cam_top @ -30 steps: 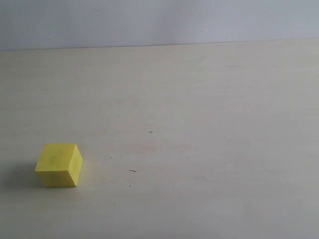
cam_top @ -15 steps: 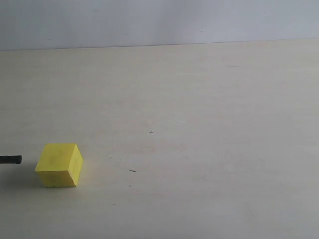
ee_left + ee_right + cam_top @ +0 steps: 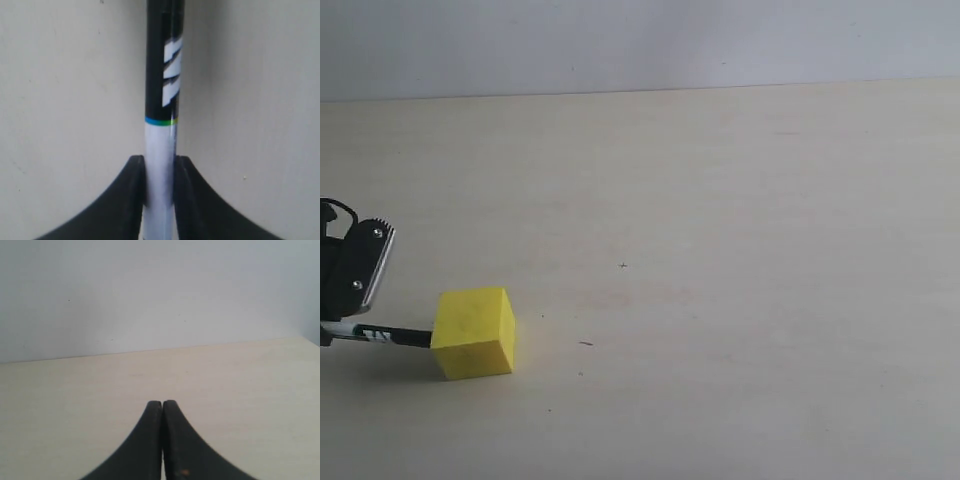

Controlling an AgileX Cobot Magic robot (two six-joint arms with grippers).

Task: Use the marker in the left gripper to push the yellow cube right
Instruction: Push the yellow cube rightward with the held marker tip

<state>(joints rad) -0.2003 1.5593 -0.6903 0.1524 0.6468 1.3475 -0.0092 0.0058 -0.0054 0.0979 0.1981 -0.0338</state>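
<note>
Left wrist view: left claw (image 3: 159,164) pinches glossy white-barrelled marker (image 3: 162,95); exterior view: black tip against matte yellow cube (image 3: 473,333).

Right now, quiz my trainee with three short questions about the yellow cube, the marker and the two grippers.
1. True or false: the tip of the slim white-and-black marker reaches the bright yellow matte cube.
2. The black left gripper has its fingers on the marker's: A white barrel, B black cap, C tip?
3. Fill in: the black right gripper is ___ and empty.
Key: 1 true; 2 A; 3 shut.
</note>
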